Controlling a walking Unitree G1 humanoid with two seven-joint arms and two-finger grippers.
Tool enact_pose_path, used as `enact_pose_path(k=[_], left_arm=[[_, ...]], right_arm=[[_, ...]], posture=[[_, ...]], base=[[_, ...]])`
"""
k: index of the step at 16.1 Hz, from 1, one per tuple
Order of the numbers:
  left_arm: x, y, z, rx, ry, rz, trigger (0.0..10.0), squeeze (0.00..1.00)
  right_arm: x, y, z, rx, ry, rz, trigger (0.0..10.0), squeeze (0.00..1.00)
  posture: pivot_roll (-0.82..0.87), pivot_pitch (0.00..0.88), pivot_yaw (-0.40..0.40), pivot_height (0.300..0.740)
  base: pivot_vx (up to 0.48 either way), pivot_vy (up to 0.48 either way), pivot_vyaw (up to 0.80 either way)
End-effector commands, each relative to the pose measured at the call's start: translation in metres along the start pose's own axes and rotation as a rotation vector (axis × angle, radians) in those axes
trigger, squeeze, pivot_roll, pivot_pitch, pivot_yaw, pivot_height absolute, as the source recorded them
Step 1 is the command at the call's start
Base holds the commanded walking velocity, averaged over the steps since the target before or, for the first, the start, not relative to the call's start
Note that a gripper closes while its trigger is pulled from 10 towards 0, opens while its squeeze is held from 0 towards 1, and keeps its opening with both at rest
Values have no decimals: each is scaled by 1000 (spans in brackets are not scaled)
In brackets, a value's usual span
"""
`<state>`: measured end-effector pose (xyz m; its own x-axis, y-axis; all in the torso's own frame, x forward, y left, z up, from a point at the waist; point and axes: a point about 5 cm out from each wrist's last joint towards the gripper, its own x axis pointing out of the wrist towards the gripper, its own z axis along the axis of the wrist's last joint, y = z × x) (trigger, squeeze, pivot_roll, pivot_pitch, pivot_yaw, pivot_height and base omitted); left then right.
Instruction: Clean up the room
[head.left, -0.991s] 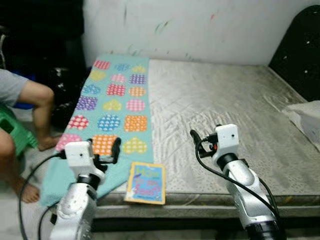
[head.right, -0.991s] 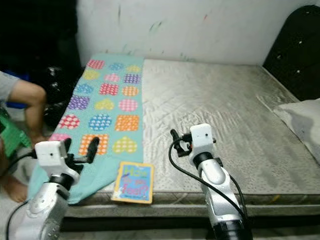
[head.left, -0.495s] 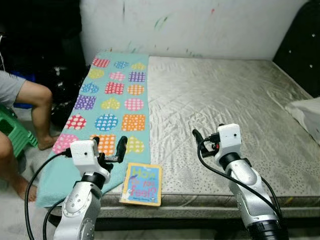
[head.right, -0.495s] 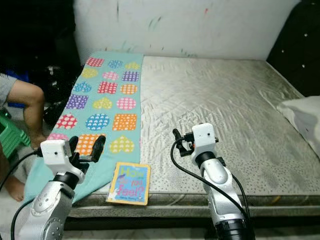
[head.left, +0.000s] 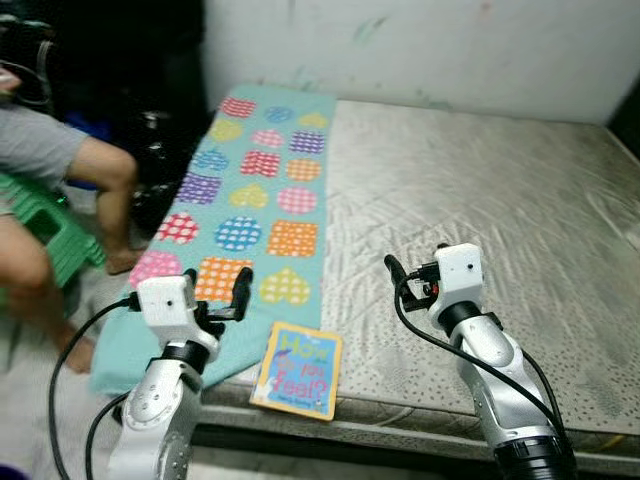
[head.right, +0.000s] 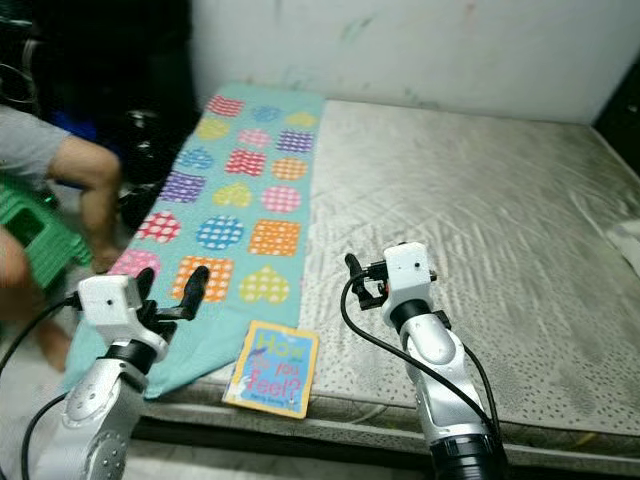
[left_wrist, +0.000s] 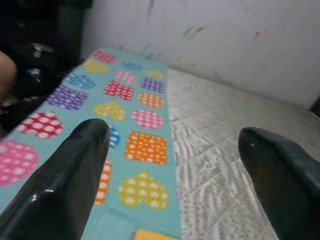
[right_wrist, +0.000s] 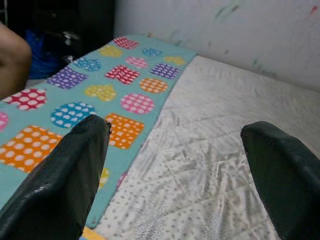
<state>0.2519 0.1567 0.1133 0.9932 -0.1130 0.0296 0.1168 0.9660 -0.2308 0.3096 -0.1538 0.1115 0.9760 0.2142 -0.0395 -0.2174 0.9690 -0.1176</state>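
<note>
A children's book (head.left: 298, 370) with a blue and yellow cover lies flat at the near edge of the grey mattress (head.left: 480, 200), partly on the corner of a teal mat (head.left: 262, 190) with dotted hearts and squares. My left gripper (head.left: 215, 300) is open and empty above the mat's near end, just left of the book. My right gripper (head.left: 412, 272) is open and empty over the bare mattress, right of the book. In the left wrist view the mat (left_wrist: 125, 115) runs ahead between the fingers, and a sliver of the book (left_wrist: 150, 234) shows.
A person sits on a green stool (head.left: 45, 235) at the left, with a bare knee and leg (head.left: 100, 190) close to the mat's hanging edge. Dark clutter (head.left: 150, 150) stands by the wall beyond. A white wall (head.left: 450, 40) borders the bed's far side.
The camera has turned to the left, so the bed and book sit further right in the picture and the person shows more. Both arms have shifted a little, grippers still open.
</note>
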Motion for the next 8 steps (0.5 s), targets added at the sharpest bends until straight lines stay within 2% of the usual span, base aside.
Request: enact_pose_path(k=[1, 3, 8], left_arm=[[0, -2, 0, 3, 5, -17, 10000, 0], [1, -3, 0, 6, 5, -26, 10000, 0], [2, -4, 0, 7, 4, -35, 10000, 0]], right_arm=[[-1, -5, 1, -1, -6, -24, 10000, 0], [-1, -5, 0, -2, -7, -25, 10000, 0], [-2, -5, 0, 1, -6, -28, 10000, 0]], posture=[[-20, 0, -34, 740], [-21, 0, -33, 740], [-22, 0, -32, 740]], base=[[0, 0, 0], [0, 0, 0], [317, 0, 0]])
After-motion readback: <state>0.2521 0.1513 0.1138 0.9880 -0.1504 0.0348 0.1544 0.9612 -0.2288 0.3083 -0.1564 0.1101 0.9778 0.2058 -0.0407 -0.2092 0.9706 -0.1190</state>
